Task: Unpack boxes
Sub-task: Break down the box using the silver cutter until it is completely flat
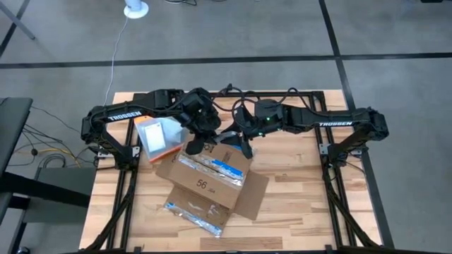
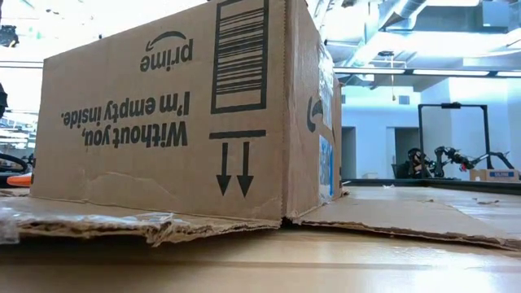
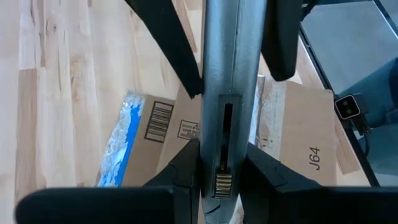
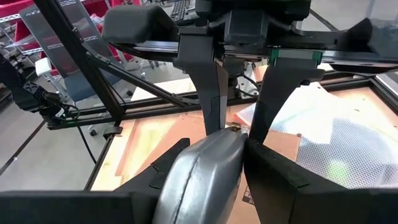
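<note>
Box: a brown corrugated cardboard shipping box (image 1: 209, 182) with black printed marks and blue-and-white tape strips is seen near the middle of the light wooden slatted table (image 1: 296, 212), its flaps spread flat on the boards.
Print: in the low view a barcode and arrows are shown upside down on the box wall.
Contents: whether anything lies inside cannot be told.
Pouch: an orange-edged clear pouch (image 1: 158, 138) lies beside the box's far corner.
Left tool (image 1: 198, 144): clenched on a grey, smooth, elongated object (image 3: 229, 93) — held above the box's far edge.
Right tool (image 1: 244, 144): clenched on the same grey object, just beside the left tool.
</note>
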